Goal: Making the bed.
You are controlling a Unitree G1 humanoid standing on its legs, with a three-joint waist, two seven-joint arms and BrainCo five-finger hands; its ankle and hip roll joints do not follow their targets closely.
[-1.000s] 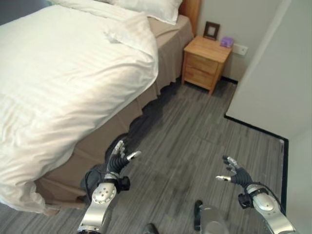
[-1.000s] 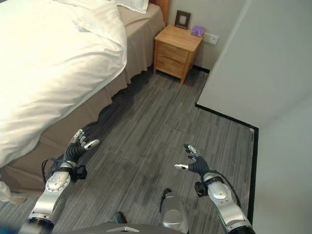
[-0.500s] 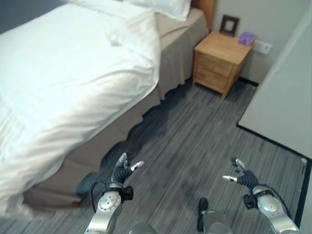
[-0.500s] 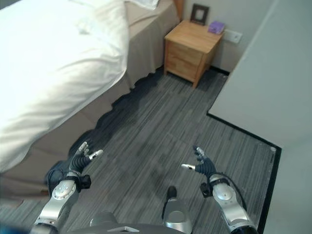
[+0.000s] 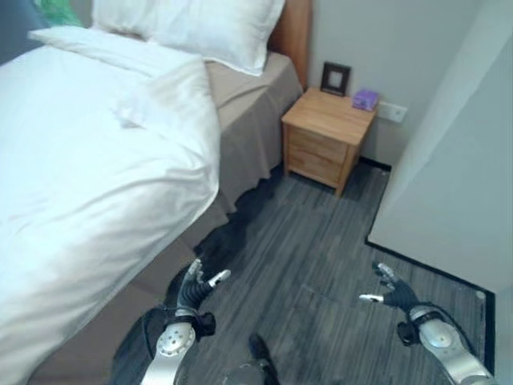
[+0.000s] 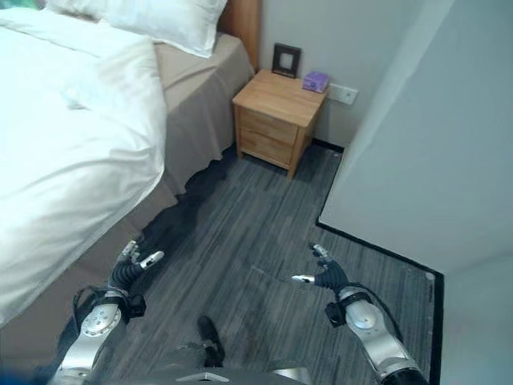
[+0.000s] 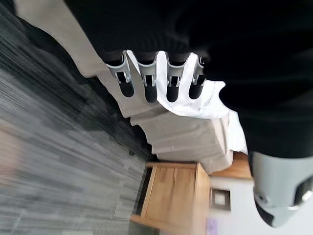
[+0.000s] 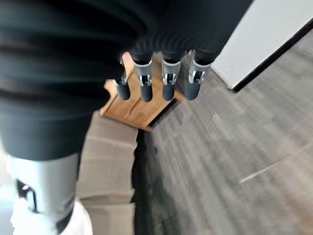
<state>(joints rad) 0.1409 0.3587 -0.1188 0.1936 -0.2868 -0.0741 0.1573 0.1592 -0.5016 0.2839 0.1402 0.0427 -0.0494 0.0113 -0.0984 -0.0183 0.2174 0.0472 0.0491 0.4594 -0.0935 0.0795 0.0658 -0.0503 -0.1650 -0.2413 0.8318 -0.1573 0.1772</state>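
A bed point(image 5: 248, 136) with a white duvet point(image 5: 88, 184) and a white pillow point(image 5: 216, 32) stands beside a wooden nightstand point(image 5: 325, 140), which carries a dark picture frame point(image 5: 335, 78) and a small purple box point(image 5: 365, 99). Above the grey striped floor point(image 5: 304, 249), the left hand point(image 5: 195, 287) and right hand point(image 5: 390, 290) hang empty, fingers relaxed.

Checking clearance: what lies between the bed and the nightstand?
No visible gap in the left eye view separates the bed from the nightstand.
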